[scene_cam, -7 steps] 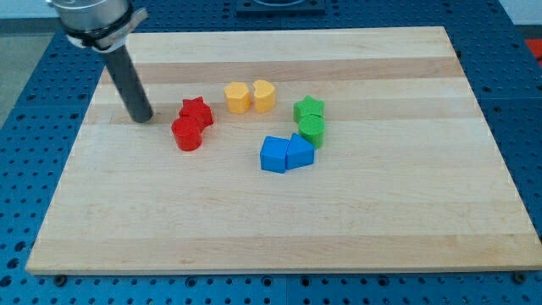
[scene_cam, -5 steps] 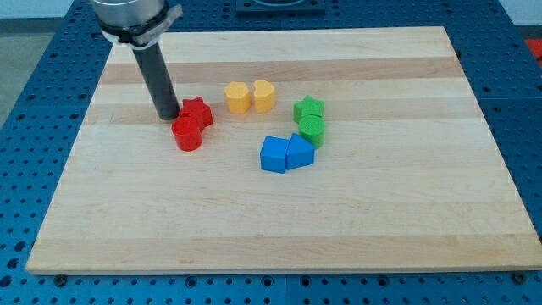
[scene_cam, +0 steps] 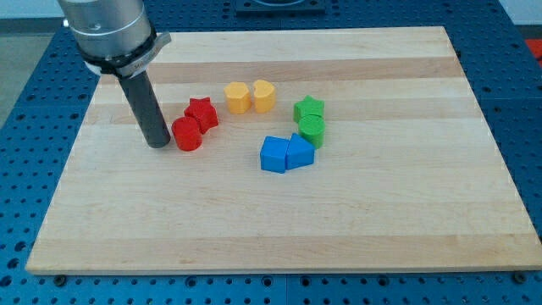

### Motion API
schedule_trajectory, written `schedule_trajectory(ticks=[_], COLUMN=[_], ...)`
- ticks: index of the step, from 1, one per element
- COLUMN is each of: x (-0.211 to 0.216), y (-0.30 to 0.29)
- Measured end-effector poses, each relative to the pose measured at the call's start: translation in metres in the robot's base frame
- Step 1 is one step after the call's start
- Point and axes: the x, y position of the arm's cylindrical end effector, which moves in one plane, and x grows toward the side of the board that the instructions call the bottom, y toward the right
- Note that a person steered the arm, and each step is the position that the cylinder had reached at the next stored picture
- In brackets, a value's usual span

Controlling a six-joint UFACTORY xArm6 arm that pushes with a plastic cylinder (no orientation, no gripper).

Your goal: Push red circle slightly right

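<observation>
Placed at the red circle's (scene_cam: 187, 134) nine o'clock, just beside it, my tip (scene_cam: 158, 144) holds nothing; a small push toward three o'clock is needed next.

A pale wooden surface (scene_cam: 339, 229) lies on a blue perforated bench (scene_cam: 25, 102). A dark rod descends from the view's top left; my tip (scene_cam: 158, 144) rests on the surface just left of the red circle (scene_cam: 186, 134), very close to it or touching. A red star (scene_cam: 201, 113) touches the circle's upper right. Further right sit two yellow blocks side by side, one a hexagon and one a heart (scene_cam: 264, 96). Right of those, a green star (scene_cam: 309, 109) sits above a green circle (scene_cam: 312, 130). Below, a blue cube (scene_cam: 274, 155) touches a blue triangular block (scene_cam: 299, 152).
</observation>
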Motion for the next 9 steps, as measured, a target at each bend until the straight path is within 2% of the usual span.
schedule_trajectory(ticks=[3, 4, 5, 9], x=[0.005, 0.003, -0.011, -0.015], y=[0.004, -0.012, -0.018, 0.026])
